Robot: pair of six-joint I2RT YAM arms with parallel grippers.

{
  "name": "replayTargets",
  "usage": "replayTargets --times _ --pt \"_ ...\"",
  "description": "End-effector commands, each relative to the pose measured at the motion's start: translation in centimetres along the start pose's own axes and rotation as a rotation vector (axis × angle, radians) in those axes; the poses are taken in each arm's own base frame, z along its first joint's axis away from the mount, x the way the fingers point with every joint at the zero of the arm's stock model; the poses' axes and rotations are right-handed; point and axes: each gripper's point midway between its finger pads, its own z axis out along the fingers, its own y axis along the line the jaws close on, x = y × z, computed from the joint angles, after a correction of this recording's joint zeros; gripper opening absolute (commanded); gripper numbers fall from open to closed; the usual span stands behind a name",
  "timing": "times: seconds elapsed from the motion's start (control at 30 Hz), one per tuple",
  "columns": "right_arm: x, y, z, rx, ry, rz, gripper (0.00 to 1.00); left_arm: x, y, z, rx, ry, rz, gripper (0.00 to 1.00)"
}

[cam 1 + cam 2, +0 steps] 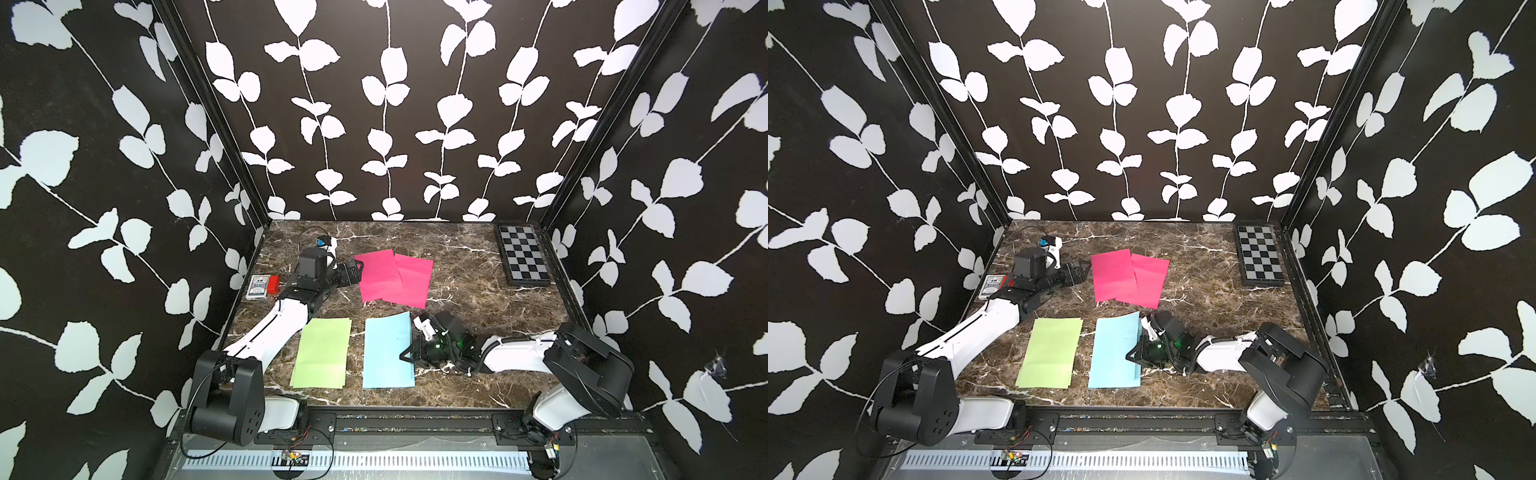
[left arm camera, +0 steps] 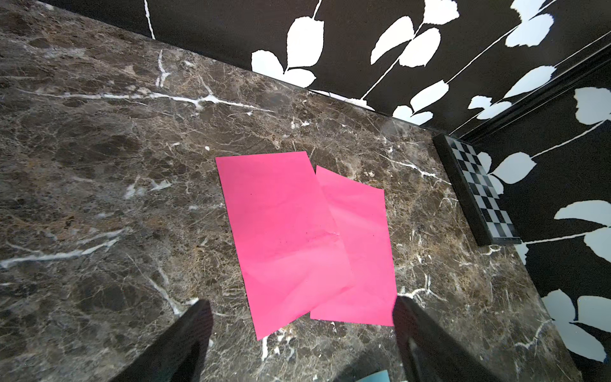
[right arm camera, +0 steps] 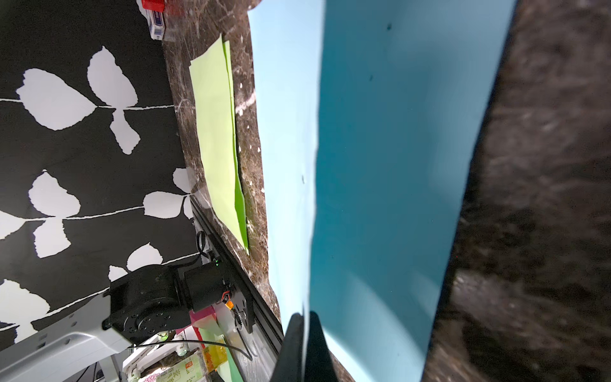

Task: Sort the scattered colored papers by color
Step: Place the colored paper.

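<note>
Jaws of right gripper (image 3: 305,317): pressed shut on the side edge of the blue paper (image 1: 386,353), the edge nearest that arm.
Jaws of left gripper (image 2: 301,314): wide apart, holding nothing, well above the table (image 1: 465,291), right at the near edge of the pink papers (image 1: 378,276).
Blue paper: light blue, thin and flat, near the front of the table in the middle; the far corner beside the right gripper curled up a little.
Green paper (image 1: 322,353): light green, flat, beside the blue one on the left arm's side, with a strip of table between them; the right wrist view showed a second green edge under it.
Pink papers: two bright pink sheets farther back, mid table; the sheet nearer the left arm lay partly on top of its neighbour.
Checkerboard (image 1: 521,255): black and grey, in the far right corner, well apart from the papers.
Card box (image 1: 258,286): at the left edge of the table, with a red block (image 1: 273,284) touching it.
</note>
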Motion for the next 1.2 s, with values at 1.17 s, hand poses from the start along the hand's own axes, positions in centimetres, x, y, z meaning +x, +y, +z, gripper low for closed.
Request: replayTargets --times 1.17 --pt "0.2 -1.7 -0.5 0.065 -0.033 0.039 0.35 0.0 -0.4 0.4 0.021 0.002 0.018 0.89"
